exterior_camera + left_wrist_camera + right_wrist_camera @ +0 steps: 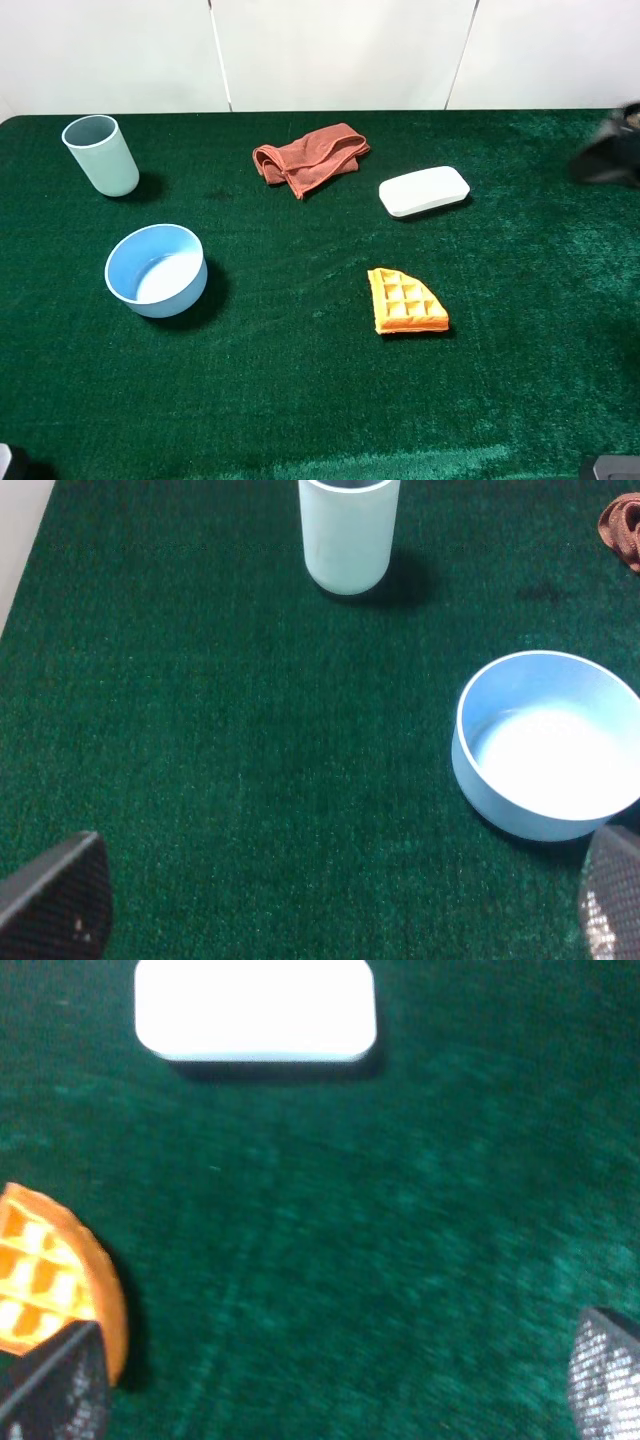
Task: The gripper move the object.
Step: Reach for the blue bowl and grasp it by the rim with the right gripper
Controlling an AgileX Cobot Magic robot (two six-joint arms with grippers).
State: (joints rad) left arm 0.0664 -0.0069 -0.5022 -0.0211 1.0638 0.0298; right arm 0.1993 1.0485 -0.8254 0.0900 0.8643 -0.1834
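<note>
The object, a round light-blue bowl [160, 292] with a paler inside, stands empty on the left of the green table. In the left wrist view the bowl [545, 780] lies ahead of the left gripper [338, 890], close to one finger. That gripper is open, with bare cloth between its dark fingertips [62, 898]. The right gripper [335, 1370] is open too, hovering over green cloth between the waffle and the white case, far from the bowl. In the high view the right arm [608, 148] is a dark blur at the right edge.
A tall pale blue-green cup [100, 155] stands behind the bowl at the back left. A crumpled red cloth [310, 158] lies at the back centre, a flat white case [424, 191] to its right, and an orange waffle piece [405, 302] nearer the front.
</note>
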